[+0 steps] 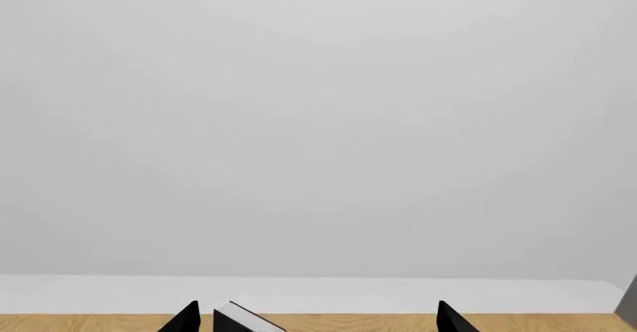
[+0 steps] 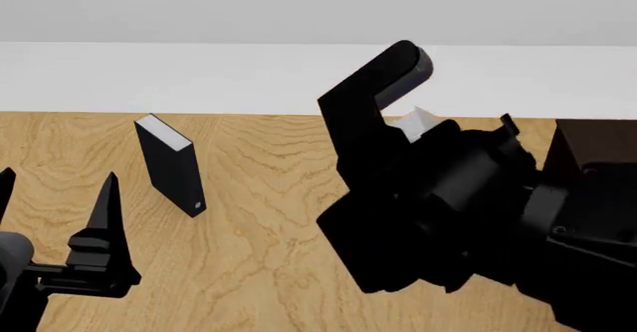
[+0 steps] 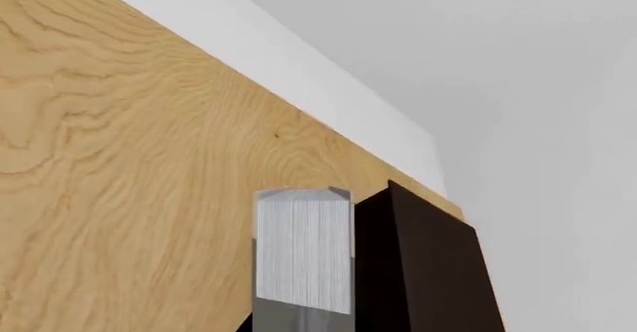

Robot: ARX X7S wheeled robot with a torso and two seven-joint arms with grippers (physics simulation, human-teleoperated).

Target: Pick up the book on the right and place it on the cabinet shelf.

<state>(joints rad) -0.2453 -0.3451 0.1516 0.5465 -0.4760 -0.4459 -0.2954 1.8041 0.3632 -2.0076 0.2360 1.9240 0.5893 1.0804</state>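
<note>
Grey book (image 3: 301, 254) beside cabinet (image 3: 428, 268), right gripper hidden

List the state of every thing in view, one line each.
Grey book: upright, lifted beside the cabinet, not yet on a shelf.
Black book: standing on the table, leaning slightly.
Cabinet: dark, standing at the table's right.
Left gripper: open, empty.
Right gripper: fingers hidden, grip unclear.
</note>
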